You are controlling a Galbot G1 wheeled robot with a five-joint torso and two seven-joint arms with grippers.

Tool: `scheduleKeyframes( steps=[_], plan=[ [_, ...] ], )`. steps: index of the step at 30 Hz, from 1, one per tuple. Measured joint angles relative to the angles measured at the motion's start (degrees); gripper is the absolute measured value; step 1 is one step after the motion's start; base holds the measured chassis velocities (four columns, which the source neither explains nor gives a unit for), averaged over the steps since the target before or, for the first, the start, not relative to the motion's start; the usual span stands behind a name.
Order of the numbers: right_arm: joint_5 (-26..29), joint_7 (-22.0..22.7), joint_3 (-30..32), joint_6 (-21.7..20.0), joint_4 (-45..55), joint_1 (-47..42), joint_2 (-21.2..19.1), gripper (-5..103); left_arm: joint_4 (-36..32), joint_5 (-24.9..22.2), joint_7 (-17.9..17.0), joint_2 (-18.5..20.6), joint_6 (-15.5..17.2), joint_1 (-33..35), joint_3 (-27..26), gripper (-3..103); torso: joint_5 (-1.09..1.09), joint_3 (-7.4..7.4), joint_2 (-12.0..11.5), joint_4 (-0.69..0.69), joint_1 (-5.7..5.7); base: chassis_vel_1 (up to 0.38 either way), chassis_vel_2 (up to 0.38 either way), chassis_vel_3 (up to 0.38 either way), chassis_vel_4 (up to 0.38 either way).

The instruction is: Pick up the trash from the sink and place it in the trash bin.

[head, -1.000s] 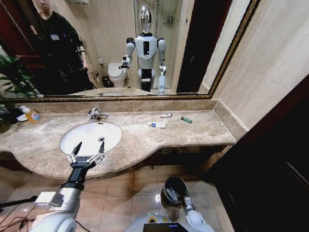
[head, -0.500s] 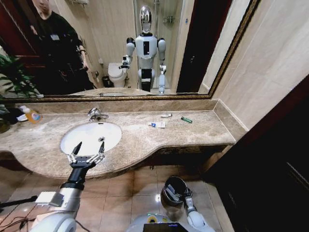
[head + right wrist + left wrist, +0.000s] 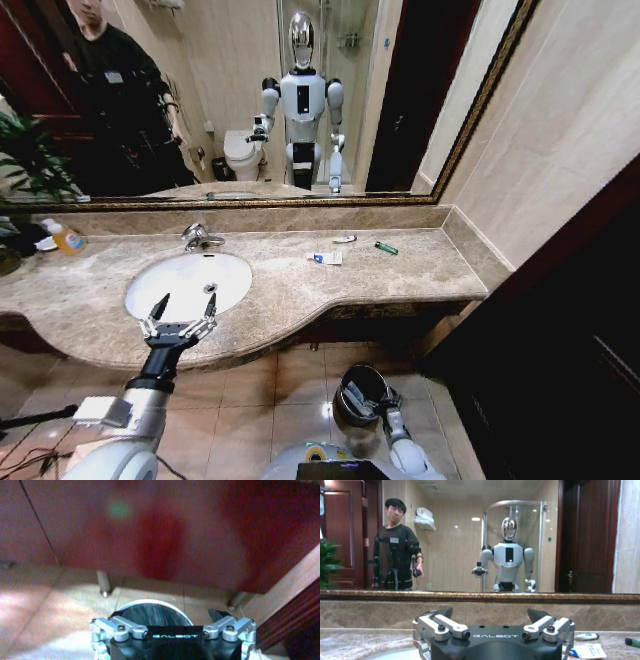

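Small white sachets (image 3: 325, 258) and one green tube (image 3: 386, 248) lying on the veined marble bench (image 3: 400, 275) toward its back right corner, clear of the oval white sink (image 3: 188, 283). Left hand (image 3: 178, 316) level over the sink's front rim, fingers spread, empty. Right hand (image 3: 385, 403) low above the round black trash bin (image 3: 357, 390) on the floor, spread wide, holding nothing.

left gripper (image 3: 184, 305): black body, silver finger links, dark screws, black pointed tips, white "GALBOT" lettering
right gripper (image 3: 172, 620): same black-and-silver build, same lettering
left forearm (image 3: 140, 395): black wrist, grey-white shell

Left hand (image 3: 184, 308) spread; right hand (image 3: 383, 402) low, open.
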Motion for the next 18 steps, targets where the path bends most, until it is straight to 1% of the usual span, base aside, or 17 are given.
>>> scheduleKeyframes(
  steps=[2, 4, 5, 6, 7, 8, 9, 10, 11, 14, 15, 16, 18],
  plan=[
    [0.3, 0.5, 0.1, -0.8, 1.9, -0.7, -0.2, 100, 0.0, 0.0, 0.0, 0.0, 0.0, 0.0, 0.0, 100, 0.01, 0.00, 0.0, 0.00, 0.00, 0.000, 0.000, 0.000, 0.000],
    [1.4, 3.9, 0.4, -4.4, 9.2, -3.4, -1.5, 100, 0.0, 0.0, 0.0, 0.0, 0.0, 0.0, 0.0, 100, -0.01, 0.00, 0.0, 0.00, 0.00, 0.000, 0.000, 0.000, 0.000],
    [1.4, 3.9, 0.4, -4.4, 9.2, -3.4, -1.5, 100, 0.0, 0.0, 0.0, 0.0, 0.0, 0.0, 0.0, 100, -0.01, 0.00, 0.0, 0.00, 0.00, 0.000, 0.000, 0.000, 0.000],
    [3.3, 6.3, 0.7, -7.3, 15.1, -5.6, -2.9, 100, 0.0, 0.0, 0.0, 0.0, 0.0, 0.0, 0.0, 100, 0.00, 0.00, 0.0, 0.00, 0.00, 0.000, 0.000, 0.000, 0.000],
    [4.9, 7.2, 1.1, -9.1, 19.4, -7.1, -4.0, 100, 0.0, 0.0, 0.0, 0.0, 0.0, 0.0, 0.0, 100, -0.01, 0.00, 0.0, 0.00, 0.00, 0.000, 0.000, 0.000, 0.000],
    [4.9, 7.2, 1.1, -9.1, 19.4, -7.1, -4.0, 100, 0.0, 0.0, 0.0, 0.0, 0.0, 0.0, 0.0, 100, -0.01, 0.00, 0.0, 0.00, 0.00, 0.000, 0.000, 0.000, 0.000],
    [5.8, 7.5, 1.5, -10.1, 22.2, -8.1, -4.7, 100, 0.0, 0.0, 0.0, 0.0, 0.0, 0.0, 0.0, 100, -0.01, 0.00, 0.0, 0.00, 0.00, 0.000, 0.000, 0.000, 0.000],
    [7.9, 7.1, 2.9, -12.2, 28.4, -10.8, -6.0, 100, 0.0, 0.0, 0.0, 0.0, 0.0, 0.0, 0.0, 100, -0.01, 0.00, 0.0, 0.01, 0.00, 0.000, 0.000, 0.000, 0.000],
    [8.9, 6.0, 4.1, -13.2, 32.7, -12.9, -6.4, 100, 0.0, 0.0, 0.0, 0.0, 0.0, 0.0, 0.0, 100, -0.03, 0.00, 0.0, 0.00, 0.00, 0.000, 0.000, 0.000, 0.000],
    [9.2, 2.1, 7.4, -14.6, 40.9, -16.8, -5.5, 100, 0.0, 0.0, 0.0, 0.0, 0.0, 0.0, 0.0, 100, -0.02, 0.00, 0.0, 0.00, 0.00, 0.000, 0.000, 0.000, 0.000],
    [9.2, 2.1, 7.4, -14.6, 40.9, -16.8, -5.5, 100, 0.0, 0.0, 0.0, 0.0, 0.0, 0.0, 0.0, 100, -0.02, 0.00, 0.0, 0.00, 0.00, 0.000, 0.000, 0.000, 0.000],
    [9.0, 0.4, 8.4, -15.1, 44.2, -18.4, -5.2, 100, 0.0, 0.0, 0.0, 0.0, 0.0, 0.0, 0.0, 100, 0.00, 0.00, 0.0, -0.01, 0.00, 0.000, 0.000, 0.000, 0.000],
    [9.4, -1.1, 9.2, -15.7, 50.7, -20.5, -5.4, 100, 0.0, 0.0, 0.0, 0.0, 0.0, 0.0, 0.0, 100, -0.02, 0.00, 0.0, -0.01, -0.01, 0.000, 0.000, 0.000, 0.000]
  ],
)
